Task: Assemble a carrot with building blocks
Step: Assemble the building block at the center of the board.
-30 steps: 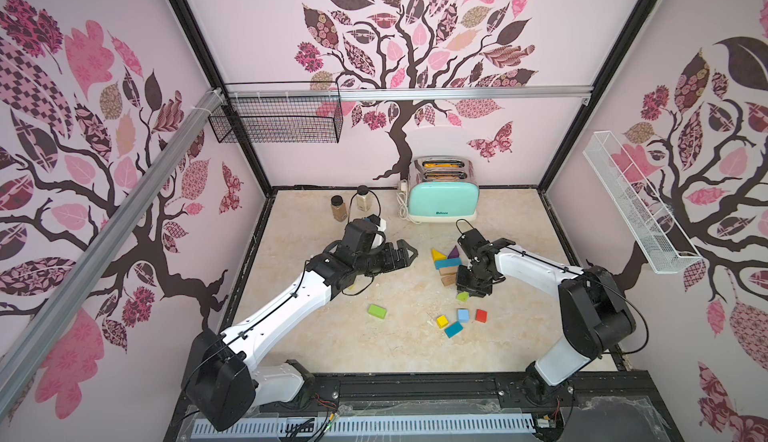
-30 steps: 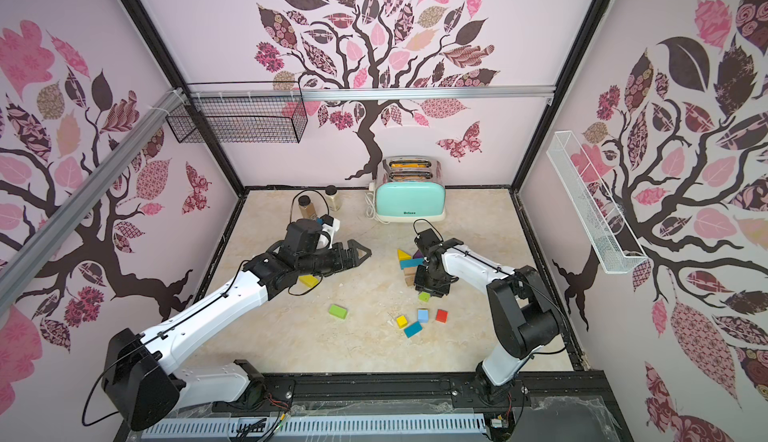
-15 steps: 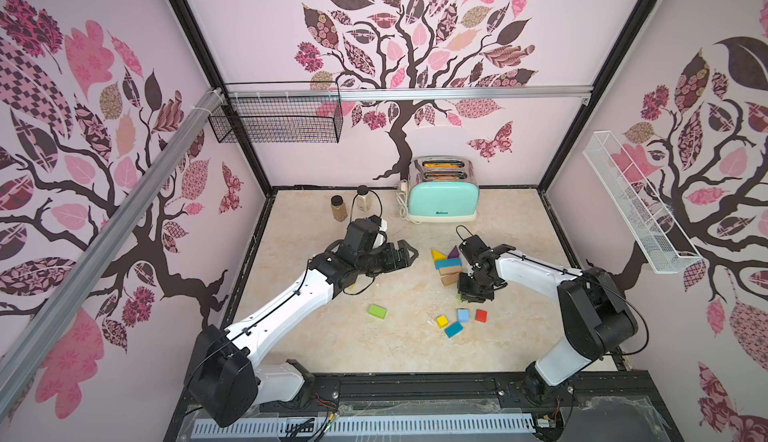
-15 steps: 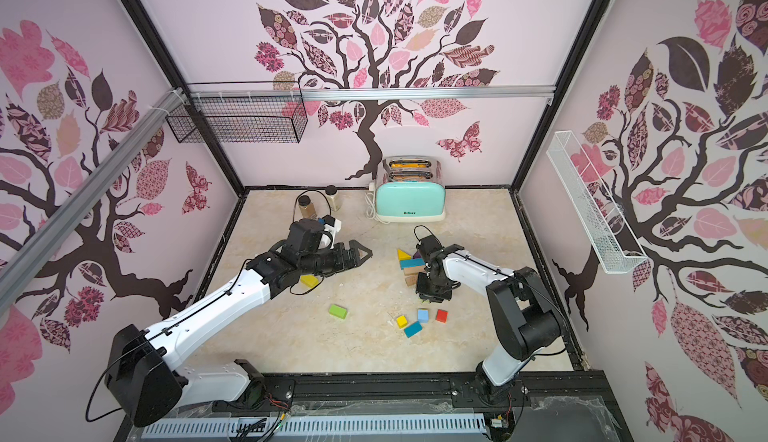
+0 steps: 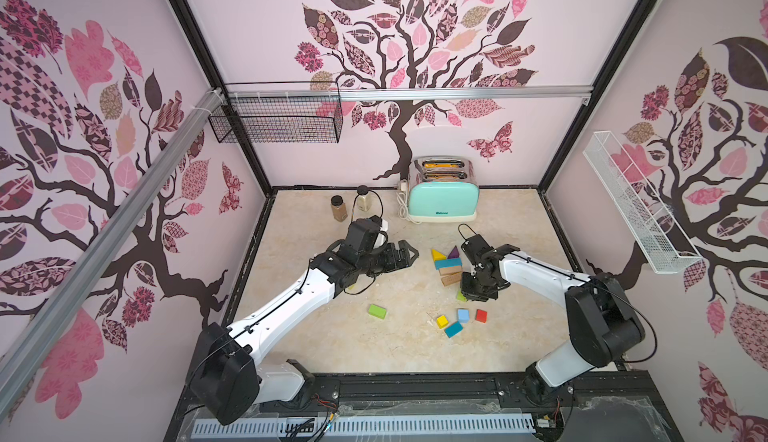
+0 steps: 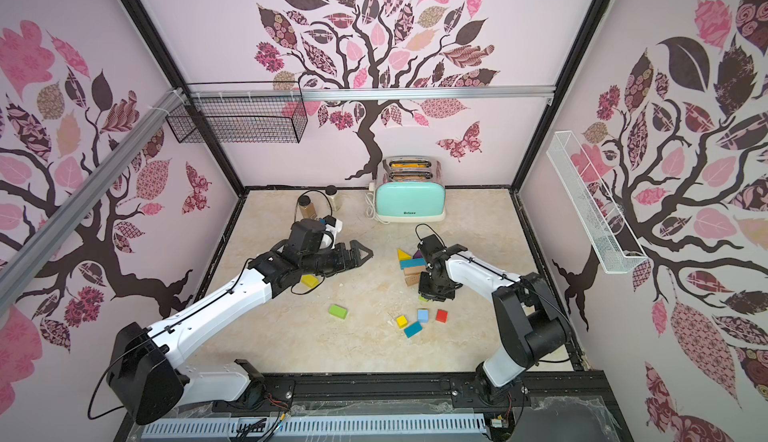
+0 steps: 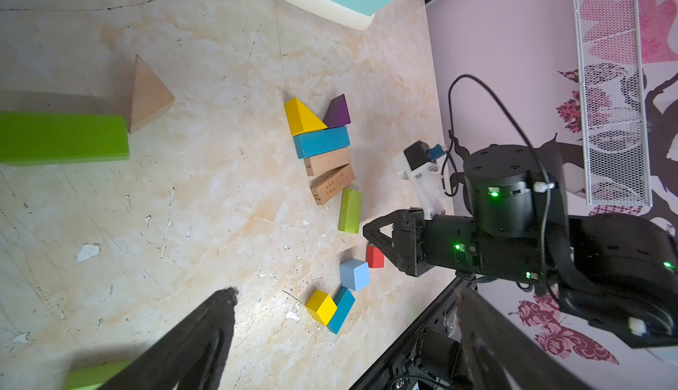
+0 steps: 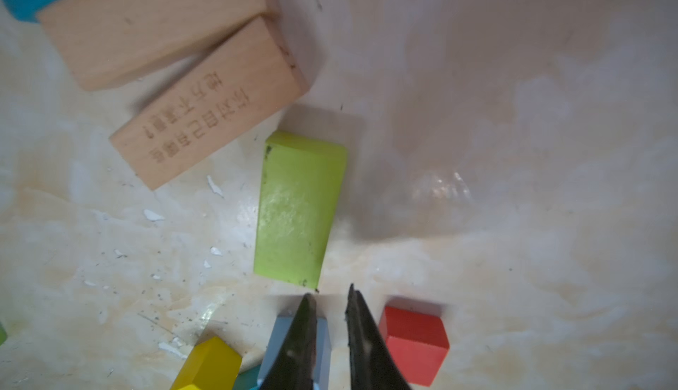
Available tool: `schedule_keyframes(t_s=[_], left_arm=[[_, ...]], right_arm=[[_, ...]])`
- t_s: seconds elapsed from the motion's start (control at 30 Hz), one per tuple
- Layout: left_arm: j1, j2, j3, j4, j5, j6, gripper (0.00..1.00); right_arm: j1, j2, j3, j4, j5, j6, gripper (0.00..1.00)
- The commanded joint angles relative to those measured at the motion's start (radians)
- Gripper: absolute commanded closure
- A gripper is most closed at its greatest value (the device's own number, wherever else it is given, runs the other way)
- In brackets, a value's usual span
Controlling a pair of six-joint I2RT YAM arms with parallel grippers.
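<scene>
The building blocks lie in groups. A yellow wedge [image 5: 437, 254], purple wedge [image 5: 454, 251], teal bar [image 5: 448, 263] and two tan bars [image 5: 450, 275] lie packed together. A green block [image 8: 299, 208] lies flat just past them. My right gripper [image 8: 330, 293] points down beside its near end, its jaws a narrow gap apart and empty. Yellow [image 5: 442, 321], light blue [image 5: 463, 315] and red [image 5: 481, 315] cubes and a teal block [image 5: 453, 329] lie closer to the front. Another green block [image 5: 377, 311] lies alone. My left gripper [image 5: 409, 253] hovers wide open, empty.
A mint toaster [image 5: 442, 201] and two spice jars [image 5: 338, 208] stand at the back. A long green bar [image 7: 62, 137] and a tan wedge [image 7: 148, 93] lie below the left arm, with a yellow block [image 6: 308, 280]. A black wire basket [image 5: 276, 118] and a white rack [image 5: 631, 203] hang on the walls.
The right gripper's jaws have drawn much closer together, and it has shifted slightly toward the table's front. The left arm has hardly moved.
</scene>
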Motion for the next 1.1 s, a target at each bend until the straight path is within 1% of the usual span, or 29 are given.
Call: schedule_keyframes(t_s=[0.0,0.13,0.37,0.57,0.6,0.63,0.73,0.77,0.9,1.07], left_arm=[[-0.002,0.003,0.018,0.021,0.003,0.008,0.02],[-0.002,0.003,0.019,0.015,0.001,0.010,0.02],[-0.002,0.003,0.017,0.017,0.002,0.012,0.02],[-0.002,0.005,0.014,0.020,0.003,0.012,0.02],[-0.002,0.005,0.014,0.020,0.003,0.012,0.02],[-0.002,0.004,0.014,0.018,0.003,0.014,0.02],[-0.002,0.003,0.009,0.025,0.000,0.012,0.02],[-0.002,0.005,0.007,0.028,0.001,0.011,0.02],[-0.003,0.016,0.004,0.041,0.009,0.005,0.02],[-0.005,0.016,0.005,0.042,0.009,0.003,0.02]], right_arm=[[-0.001,0.052,-0.003,0.045,-0.003,-0.003,0.81],[-0.002,0.085,0.006,0.089,-0.039,0.004,0.81],[-0.001,0.101,0.033,0.099,-0.044,0.001,0.81],[-0.001,0.099,0.045,0.115,-0.098,-0.001,0.81],[-0.001,0.092,0.055,0.093,-0.096,-0.009,0.80],[0.005,0.072,0.057,0.068,-0.088,-0.020,0.76],[0.017,-0.014,0.054,0.004,-0.054,-0.037,0.51],[0.022,-0.041,0.052,-0.018,-0.053,-0.043,0.48],[0.054,-0.102,0.045,-0.081,-0.063,-0.047,0.43],[0.109,-0.098,-0.001,-0.095,-0.049,-0.033,0.38]])
